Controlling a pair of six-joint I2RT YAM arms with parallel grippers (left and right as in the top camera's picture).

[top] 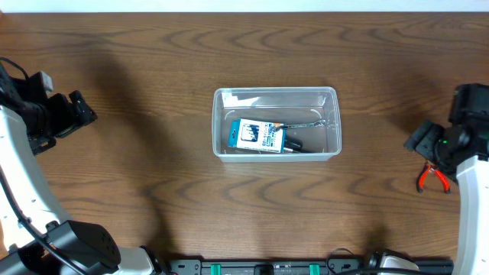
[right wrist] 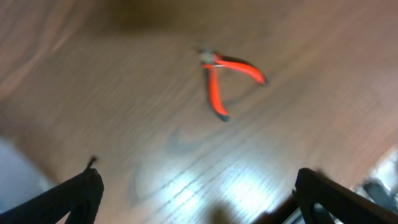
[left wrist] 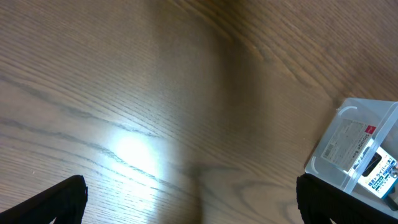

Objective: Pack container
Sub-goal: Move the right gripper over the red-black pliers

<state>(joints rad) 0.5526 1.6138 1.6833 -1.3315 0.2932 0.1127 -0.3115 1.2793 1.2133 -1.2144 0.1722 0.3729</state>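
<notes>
The clear container stands in the middle of the table and shows at the right edge of the left wrist view. Inside it lie a blue and white box and a thin metal tool. My left gripper hovers far to its left, open over bare wood. Red-handled pliers lie on the table at the right. My right gripper is just above them in the overhead view, open and empty, with the pliers ahead of its fingers.
A black rail runs along the front edge of the wooden table. The arm bases stand at the front left and the right.
</notes>
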